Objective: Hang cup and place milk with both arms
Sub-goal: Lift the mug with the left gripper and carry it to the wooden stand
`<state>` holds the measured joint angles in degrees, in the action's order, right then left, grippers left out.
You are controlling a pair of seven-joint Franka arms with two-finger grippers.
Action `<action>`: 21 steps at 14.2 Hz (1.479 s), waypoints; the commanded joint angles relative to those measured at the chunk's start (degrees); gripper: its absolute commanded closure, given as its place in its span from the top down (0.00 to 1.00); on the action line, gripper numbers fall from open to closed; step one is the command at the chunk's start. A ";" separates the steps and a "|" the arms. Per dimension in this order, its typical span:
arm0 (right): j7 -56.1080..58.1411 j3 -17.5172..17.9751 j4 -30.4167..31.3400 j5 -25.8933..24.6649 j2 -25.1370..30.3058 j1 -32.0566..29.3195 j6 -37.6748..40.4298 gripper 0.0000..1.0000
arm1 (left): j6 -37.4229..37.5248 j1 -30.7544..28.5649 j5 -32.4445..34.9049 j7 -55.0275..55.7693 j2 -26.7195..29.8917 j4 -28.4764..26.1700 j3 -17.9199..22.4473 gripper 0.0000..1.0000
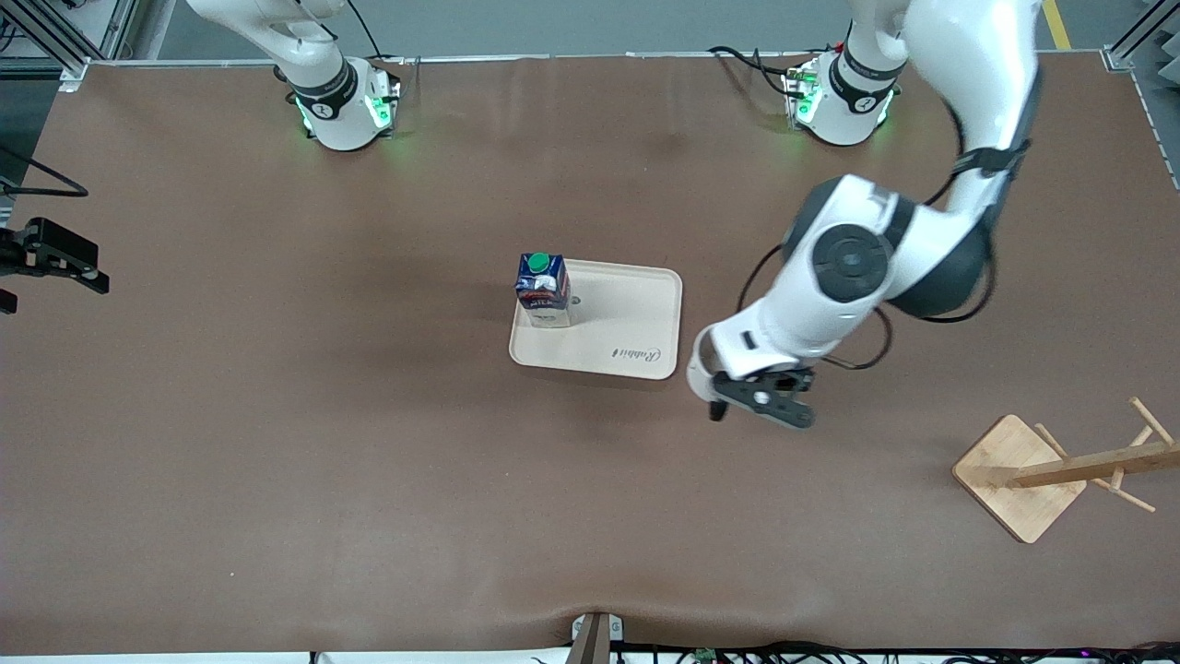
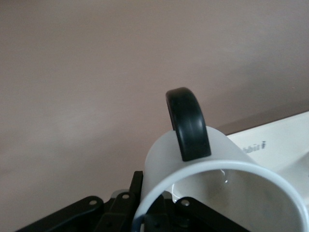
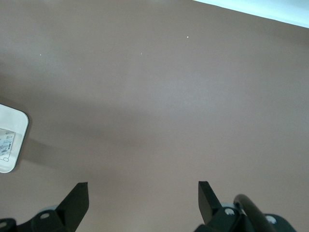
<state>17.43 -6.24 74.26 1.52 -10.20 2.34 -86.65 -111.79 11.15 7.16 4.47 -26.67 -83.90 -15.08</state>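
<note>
On the tray (image 1: 636, 355), milk (image 1: 542, 290), left tool (image 1: 737, 401) gripping cup (image 2: 203, 174)

The brown table (image 1: 277, 443) carries two things — a cream tray (image 1: 636, 314) and a wooden rack (image 1: 1019, 475).

white cup (image 2: 227, 193) with black handle, rim gripped, raised over the table; dark-blue milk (image 1: 542, 290) (green cap) upright on the tray.
</note>
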 commanded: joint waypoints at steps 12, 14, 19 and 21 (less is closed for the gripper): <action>-0.47 0.79 0.36 0.15 -7.91 0.82 -5.45 1.00 | 6.59 -23.26 0.84 -21.49 7.51 0.49 -0.39 0.00; -1.17 0.79 1.23 0.67 -8.17 0.48 -5.99 1.00 | 6.59 -25.11 0.57 -25.63 7.51 0.49 -0.39 0.00; -1.35 0.79 2.90 2.87 -13.44 -1.20 -2.75 1.00 | 6.68 -29.68 1.01 -39.42 7.69 0.49 -0.39 0.00; -1.70 0.79 5.71 7.24 -13.45 -0.76 0.41 1.00 | 6.59 -31.00 1.01 -42.60 7.60 0.40 -0.30 0.00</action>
<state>16.84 -5.94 77.86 4.90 -24.10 1.84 -88.55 -105.61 -18.49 7.17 -34.92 -19.70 -83.20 -14.84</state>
